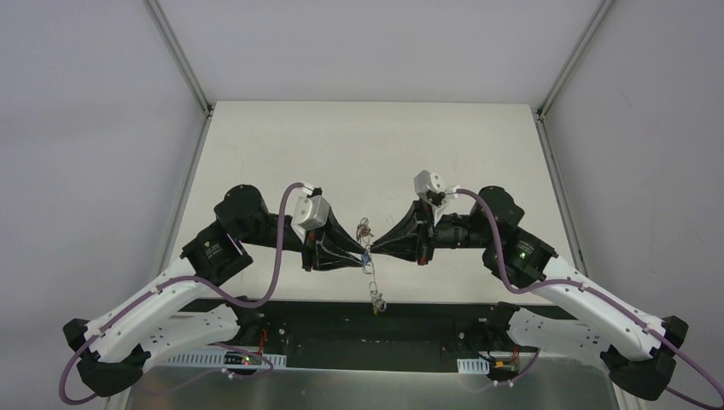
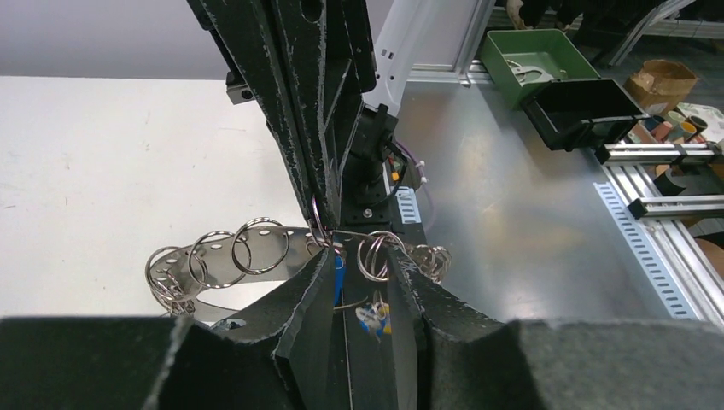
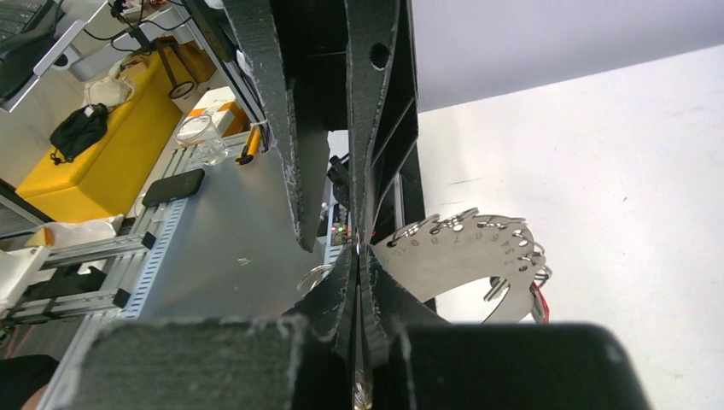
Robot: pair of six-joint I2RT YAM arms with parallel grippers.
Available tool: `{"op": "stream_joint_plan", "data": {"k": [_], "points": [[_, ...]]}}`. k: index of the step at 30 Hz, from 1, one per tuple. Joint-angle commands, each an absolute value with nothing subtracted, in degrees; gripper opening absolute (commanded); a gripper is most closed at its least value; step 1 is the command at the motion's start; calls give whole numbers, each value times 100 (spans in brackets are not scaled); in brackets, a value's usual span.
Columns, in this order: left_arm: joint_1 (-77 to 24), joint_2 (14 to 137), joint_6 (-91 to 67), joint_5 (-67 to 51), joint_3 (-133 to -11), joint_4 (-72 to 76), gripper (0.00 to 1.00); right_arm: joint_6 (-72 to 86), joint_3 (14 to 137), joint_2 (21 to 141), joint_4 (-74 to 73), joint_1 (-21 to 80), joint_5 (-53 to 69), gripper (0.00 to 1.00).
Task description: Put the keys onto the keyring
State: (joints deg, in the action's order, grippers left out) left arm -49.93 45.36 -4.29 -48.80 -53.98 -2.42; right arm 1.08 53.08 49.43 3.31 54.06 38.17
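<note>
Silvery keyring [image 1: 370,265], a flat curved plate with small rings along its edge, dangles pinched at the right gripper [image 1: 376,248] tip; a blue-headed key [image 2: 340,272] hangs between the left gripper [image 2: 359,260] fingers.

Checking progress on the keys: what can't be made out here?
- Top view: keys and keyring too small to tell what is threaded.
- Left wrist: blue key mostly hidden between left end effector fingers.
- Right wrist: right end effector grip point hidden by its own fingers.
</note>
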Motion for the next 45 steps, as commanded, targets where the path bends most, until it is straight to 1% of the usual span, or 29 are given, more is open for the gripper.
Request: {"op": "stream_joint_plan", "data": {"k": [1,12,16,24,41,45], "points": [[-5054,4437,-708,-4769,-5531,256,29,-311,5159,4760,1396,5524,3765,0],[-5053,4183,-787,-4240,-5529,356,30,-1142,4746,4541,2004,5879,3581,0],[-5050,4146,-876,-4298,-5535,471,30,-1236,4572,4563,2597,6000,3420,0],[-5047,4079,-1032,-4469,-5488,561,30,-1583,4481,4556,3097,6227,2652,0],[-5052,4047,-847,-4163,-5448,457,29,-1657,4561,4625,3435,6399,2751,0],[-5052,4044,-827,-4134,-5445,457,27,-1652,4601,4639,3432,6444,2810,0]]}}
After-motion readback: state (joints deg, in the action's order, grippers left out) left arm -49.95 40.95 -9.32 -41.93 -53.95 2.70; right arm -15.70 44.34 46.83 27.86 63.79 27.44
